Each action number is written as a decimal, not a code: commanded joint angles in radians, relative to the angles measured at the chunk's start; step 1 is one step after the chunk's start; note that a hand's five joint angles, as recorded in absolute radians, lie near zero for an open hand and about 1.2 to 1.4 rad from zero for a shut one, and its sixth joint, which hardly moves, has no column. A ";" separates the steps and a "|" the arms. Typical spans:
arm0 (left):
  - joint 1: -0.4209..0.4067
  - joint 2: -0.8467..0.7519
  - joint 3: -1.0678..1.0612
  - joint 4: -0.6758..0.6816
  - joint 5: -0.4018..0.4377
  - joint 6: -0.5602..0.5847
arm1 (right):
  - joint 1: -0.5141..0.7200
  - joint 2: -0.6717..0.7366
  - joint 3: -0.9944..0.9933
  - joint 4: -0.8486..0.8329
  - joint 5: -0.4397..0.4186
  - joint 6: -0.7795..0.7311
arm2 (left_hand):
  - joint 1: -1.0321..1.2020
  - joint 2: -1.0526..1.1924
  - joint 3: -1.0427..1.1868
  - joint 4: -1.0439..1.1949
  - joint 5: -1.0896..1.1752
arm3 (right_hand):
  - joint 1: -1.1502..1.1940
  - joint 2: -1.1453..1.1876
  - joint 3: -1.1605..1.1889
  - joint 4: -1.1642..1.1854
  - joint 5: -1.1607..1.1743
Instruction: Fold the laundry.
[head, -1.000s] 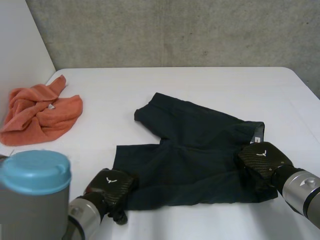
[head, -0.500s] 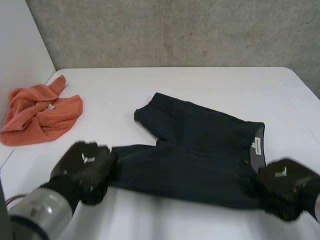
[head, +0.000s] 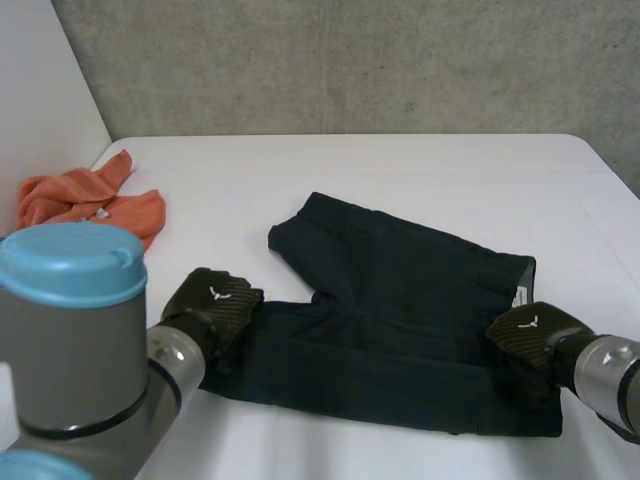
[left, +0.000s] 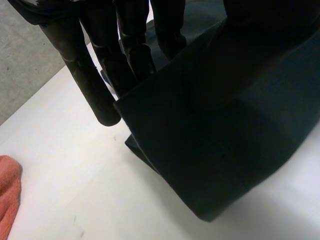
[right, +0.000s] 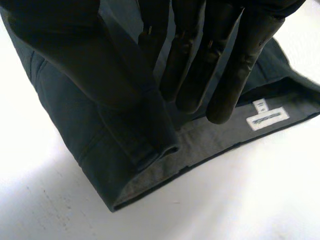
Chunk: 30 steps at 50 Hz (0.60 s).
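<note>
One pr dark shorts (head: 400, 300), spread, white label (right: 267, 118).

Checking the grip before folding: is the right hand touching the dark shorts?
Touching. Right wrist view: the right hand pinches the waistband of the shorts between thumb and fingers.

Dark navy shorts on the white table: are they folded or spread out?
Spread out: both legs of the dark navy shorts show apart, unfolded; the left hand pinches a leg hem, the right hand the waistband.
</note>
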<state>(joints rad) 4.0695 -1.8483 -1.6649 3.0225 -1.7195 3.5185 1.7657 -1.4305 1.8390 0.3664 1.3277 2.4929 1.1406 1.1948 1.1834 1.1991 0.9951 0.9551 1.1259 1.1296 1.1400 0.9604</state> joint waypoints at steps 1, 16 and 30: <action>-0.003 -0.065 0.050 0.004 -0.003 -0.003 | -0.005 0.068 -0.041 0.049 0.001 0.064 | 0.256 0.201 0.213 0.197 0.227 | 0.096 -0.075 -0.078 -0.089 -0.084; 0.000 -0.081 0.042 0.001 -0.006 0.002 | -0.011 0.068 -0.073 0.167 -0.010 0.055 | 0.256 0.201 0.213 0.197 0.227 | -0.201 -0.371 -0.375 -0.385 -0.380; 0.002 -0.097 0.066 -0.001 -0.009 0.005 | -0.009 0.068 -0.132 0.281 -0.018 0.050 | 0.256 0.201 0.213 0.197 0.227 | -0.283 -0.454 -0.457 -0.468 -0.463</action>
<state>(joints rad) 4.0702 -1.9333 -1.6176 3.0240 -1.7271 3.5220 1.7560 -1.3619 1.7145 0.6405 1.3078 2.5441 1.1406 1.1948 1.1834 1.1994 0.9952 0.5422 0.6370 0.6228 0.6203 0.4548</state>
